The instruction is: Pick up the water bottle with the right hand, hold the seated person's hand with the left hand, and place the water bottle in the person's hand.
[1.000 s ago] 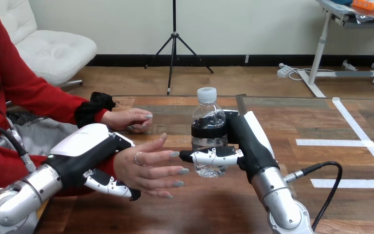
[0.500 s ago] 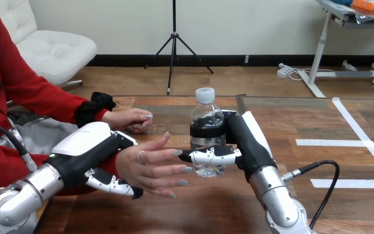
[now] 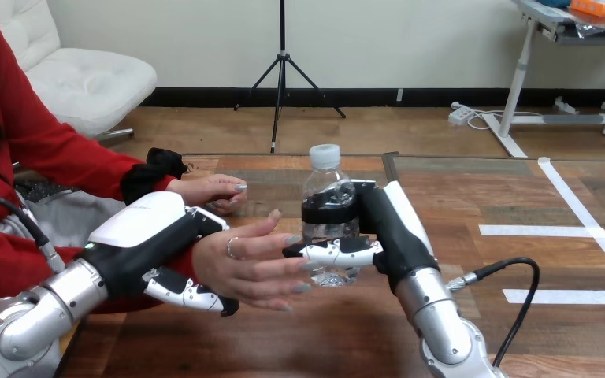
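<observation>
Near the desk's (image 3: 323,339) front left corner, the left robot hand (image 3: 146,240) is clasped about the wrist of the person's hand (image 3: 252,264), thumb underneath and fingers over the far side. The person's hand is open, with its fingers pointed toward the desk's middle. Just past those fingertips, the right robot hand (image 3: 390,232) grasps the water bottle (image 3: 329,206) upright around the desk's middle, thumb across its front, though I cannot tell whether the person's fingertips touch it; toward the far left edge, the person's other hand (image 3: 209,191) rests on the desk.
</observation>
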You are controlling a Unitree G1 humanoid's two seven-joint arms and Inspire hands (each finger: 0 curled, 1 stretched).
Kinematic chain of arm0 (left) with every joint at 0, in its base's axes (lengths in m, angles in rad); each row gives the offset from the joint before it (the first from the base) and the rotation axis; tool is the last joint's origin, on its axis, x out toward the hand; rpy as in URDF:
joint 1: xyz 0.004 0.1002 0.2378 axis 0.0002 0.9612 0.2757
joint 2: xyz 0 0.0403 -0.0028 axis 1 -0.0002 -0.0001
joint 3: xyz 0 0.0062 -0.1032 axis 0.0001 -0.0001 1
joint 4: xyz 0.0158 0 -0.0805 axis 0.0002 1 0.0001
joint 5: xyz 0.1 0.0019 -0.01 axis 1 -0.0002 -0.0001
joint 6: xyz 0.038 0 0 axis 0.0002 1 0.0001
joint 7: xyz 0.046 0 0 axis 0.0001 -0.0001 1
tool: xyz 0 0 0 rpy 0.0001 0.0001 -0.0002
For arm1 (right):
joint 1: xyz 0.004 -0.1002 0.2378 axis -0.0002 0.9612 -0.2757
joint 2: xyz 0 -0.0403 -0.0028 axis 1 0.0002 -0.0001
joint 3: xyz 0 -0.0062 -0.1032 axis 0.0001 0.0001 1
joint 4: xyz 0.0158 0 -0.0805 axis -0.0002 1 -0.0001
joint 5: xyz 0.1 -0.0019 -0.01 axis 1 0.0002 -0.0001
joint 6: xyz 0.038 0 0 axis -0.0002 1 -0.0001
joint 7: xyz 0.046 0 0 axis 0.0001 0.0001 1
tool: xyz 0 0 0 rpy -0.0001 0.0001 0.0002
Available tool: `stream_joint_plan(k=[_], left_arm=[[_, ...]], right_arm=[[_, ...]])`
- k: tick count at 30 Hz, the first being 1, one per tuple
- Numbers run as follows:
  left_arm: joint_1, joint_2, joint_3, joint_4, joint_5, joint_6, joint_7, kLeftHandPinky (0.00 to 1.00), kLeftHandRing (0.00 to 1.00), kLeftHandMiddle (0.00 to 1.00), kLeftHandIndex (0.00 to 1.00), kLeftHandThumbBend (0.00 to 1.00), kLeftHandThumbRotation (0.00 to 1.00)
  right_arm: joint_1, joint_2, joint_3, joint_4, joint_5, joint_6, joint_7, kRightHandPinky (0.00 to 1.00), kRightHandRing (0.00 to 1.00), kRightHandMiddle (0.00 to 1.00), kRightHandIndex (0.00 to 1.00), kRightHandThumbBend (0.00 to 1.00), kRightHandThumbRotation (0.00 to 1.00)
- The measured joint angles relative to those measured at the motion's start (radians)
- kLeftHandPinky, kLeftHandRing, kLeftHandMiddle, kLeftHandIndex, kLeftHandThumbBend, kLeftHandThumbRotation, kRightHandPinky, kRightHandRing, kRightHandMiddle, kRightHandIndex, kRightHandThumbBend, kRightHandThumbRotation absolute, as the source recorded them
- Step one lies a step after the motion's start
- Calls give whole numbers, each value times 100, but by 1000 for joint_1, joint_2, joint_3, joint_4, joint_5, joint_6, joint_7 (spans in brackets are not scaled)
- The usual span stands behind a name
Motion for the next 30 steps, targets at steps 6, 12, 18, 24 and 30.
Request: stream_joint_plan(k=[6,12,18,24,30], left_arm=[[0,-5,5,-21,-4,0,-12,30,36,44,47,71,36],[0,-13,13,-37,-21,7,-38,31,38,46,48,71,35],[0,-23,20,-53,-41,13,-59,31,38,46,48,71,33],[0,-33,26,-71,-48,20,-75,30,38,46,48,71,32],[-1,-40,30,-86,-48,26,-85,29,37,47,48,71,32]], right_arm=[[-17,12,9,46,-4,-24,-14,22,29,41,48,88,0],[-28,19,18,78,-16,-38,-23,23,29,42,48,88,0],[-34,29,27,102,-24,-50,-31,23,29,42,47,88,0],[-34,36,32,112,-25,-51,-32,24,31,43,47,87,0],[-34,42,39,114,-26,-51,-35,28,35,45,48,85,0]])
